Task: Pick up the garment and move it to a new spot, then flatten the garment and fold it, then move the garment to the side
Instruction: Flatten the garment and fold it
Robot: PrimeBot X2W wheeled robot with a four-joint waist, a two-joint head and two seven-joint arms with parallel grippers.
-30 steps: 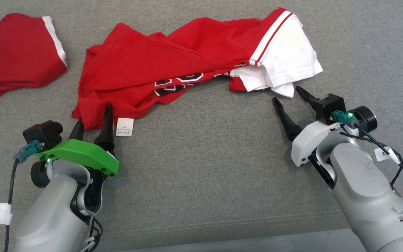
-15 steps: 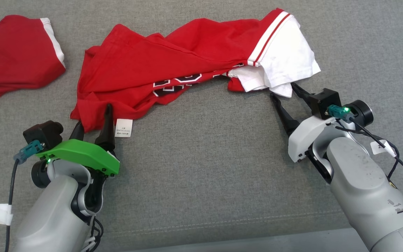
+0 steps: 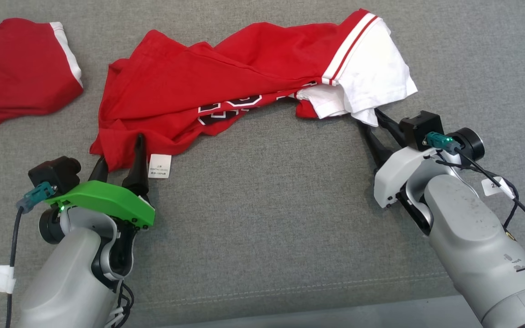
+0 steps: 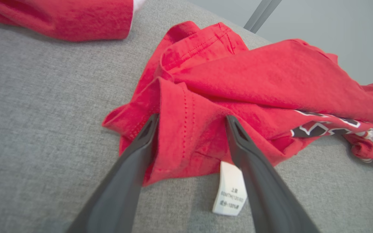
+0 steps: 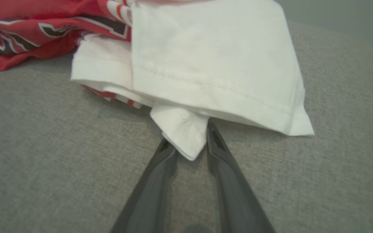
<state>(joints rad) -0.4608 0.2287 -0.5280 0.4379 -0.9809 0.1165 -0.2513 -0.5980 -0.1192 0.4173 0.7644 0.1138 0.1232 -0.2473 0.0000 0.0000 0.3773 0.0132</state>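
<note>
Here's the garment [image 3: 189, 86], a red jersey, crumpled and bunched into a long band across the far part of the grey cushion [image 3: 262, 218]. Its white sleeve [image 3: 372, 68], edged with red stripes, lies toward the cushion's right. The dark lettering [image 3: 228, 108] is half buried in folds, and a white care label [image 3: 160, 165] pokes out at the near-left hem.

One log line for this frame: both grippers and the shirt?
left gripper: jaws open, straddling red hem | right gripper: jaws narrow around white sleeve corner, grip unclear | shirt: crumpled, not lifted

2 red cloths [image 3: 16, 73], perhaps shirts, lie on grey upholstery [image 3: 262, 218].
</note>
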